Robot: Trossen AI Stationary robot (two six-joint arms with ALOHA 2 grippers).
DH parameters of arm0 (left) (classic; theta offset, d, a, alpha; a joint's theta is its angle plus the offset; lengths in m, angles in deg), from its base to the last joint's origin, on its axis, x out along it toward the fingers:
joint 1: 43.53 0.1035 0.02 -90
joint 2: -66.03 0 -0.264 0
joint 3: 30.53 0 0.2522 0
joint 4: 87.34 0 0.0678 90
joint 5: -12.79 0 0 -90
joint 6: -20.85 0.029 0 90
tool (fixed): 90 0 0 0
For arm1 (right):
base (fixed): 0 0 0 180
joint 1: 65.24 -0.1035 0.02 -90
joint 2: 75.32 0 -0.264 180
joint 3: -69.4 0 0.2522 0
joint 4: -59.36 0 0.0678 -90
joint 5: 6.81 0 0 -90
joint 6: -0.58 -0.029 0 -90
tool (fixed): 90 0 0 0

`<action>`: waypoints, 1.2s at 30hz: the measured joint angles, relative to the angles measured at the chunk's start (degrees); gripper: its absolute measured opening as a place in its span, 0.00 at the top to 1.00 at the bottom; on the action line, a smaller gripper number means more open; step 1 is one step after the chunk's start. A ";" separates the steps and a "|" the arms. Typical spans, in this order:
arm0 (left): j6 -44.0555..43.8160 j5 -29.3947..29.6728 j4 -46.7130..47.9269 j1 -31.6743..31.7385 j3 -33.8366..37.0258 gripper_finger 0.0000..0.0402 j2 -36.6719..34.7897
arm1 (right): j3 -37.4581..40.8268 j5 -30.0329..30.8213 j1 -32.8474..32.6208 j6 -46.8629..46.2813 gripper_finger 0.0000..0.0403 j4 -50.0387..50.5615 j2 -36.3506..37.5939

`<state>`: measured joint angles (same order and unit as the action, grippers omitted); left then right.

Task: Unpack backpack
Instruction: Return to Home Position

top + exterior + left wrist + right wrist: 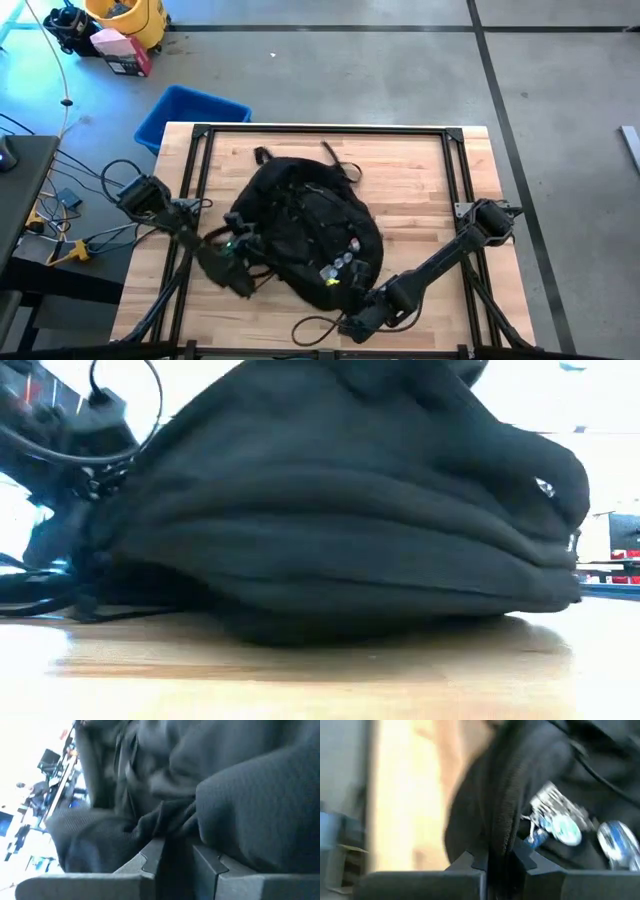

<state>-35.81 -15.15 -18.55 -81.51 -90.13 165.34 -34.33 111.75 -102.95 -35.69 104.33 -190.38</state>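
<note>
- Black backpack [305, 215] lies flat in the middle of the table [420, 170], somewhat nearer the near edge than the far one. Its badges [342, 262] face up on its near right part.
- Left arm comes from its base at the left edge. It is bent low, slanting toward the near edge and then in to the backpack's left side.
- Left gripper [177, 852] sits at that side, its fingers [150, 862] close together with a bunch of black fabric pinched between them.
- Right arm stretches long and low from its base at the right edge, running diagonally toward the near edge and ending at the backpack's near right corner.
- Right gripper [495, 855] is clamped on a raised fold of the backpack's rim, just beside the badges.
- A thin black loop [310, 325], strap or cord, lies on the wood between the backpack and the near edge, close to the right gripper.
- Bare wood lies open along the far edge and across the far right corner, while both arms crowd the near edge.
- A blue bin [190, 110] stands on the floor beyond the far left corner.
</note>
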 joint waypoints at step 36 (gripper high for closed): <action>-6.15 -9.22 10.53 0.34 -9.60 1.00 0.00 | 8.50 -0.26 15.70 -3.54 0.45 6.03 3.04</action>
<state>-41.96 -24.38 -8.02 -81.16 -99.73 165.34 -25.83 111.49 -87.26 -39.24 110.36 -187.34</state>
